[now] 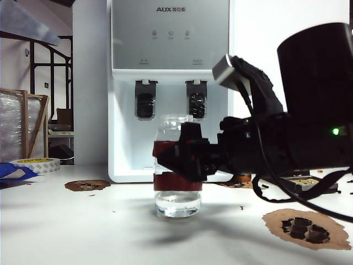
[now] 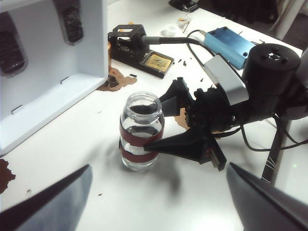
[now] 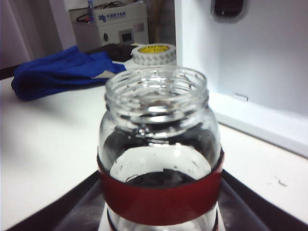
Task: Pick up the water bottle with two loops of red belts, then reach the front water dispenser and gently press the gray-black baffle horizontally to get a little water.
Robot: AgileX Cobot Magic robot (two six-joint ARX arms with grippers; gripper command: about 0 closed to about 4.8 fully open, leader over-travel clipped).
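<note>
The water bottle (image 1: 177, 165) is a clear jar with two red bands, standing upright on the white table with a little water in its base. My right gripper (image 1: 171, 160) reaches in from the right, its black fingers on either side of the jar at the height of the bands. In the left wrist view the bottle (image 2: 141, 130) sits between the right gripper's (image 2: 154, 122) fingers, the nearer tip pressed on the red band. My left gripper (image 2: 159, 207) hovers above, open and empty. The water dispenser (image 1: 171, 55) stands behind, with the gray-black baffle (image 1: 197, 102) above the jar.
A tape roll (image 1: 36, 164) and blue cloth (image 1: 11, 171) lie at the left. Brown cardboard scraps (image 1: 306, 227) sit at the right front, another patch (image 1: 87, 185) left of the dispenser. A soldering station (image 2: 139, 45) and blue box (image 2: 231, 41) lie behind the right arm.
</note>
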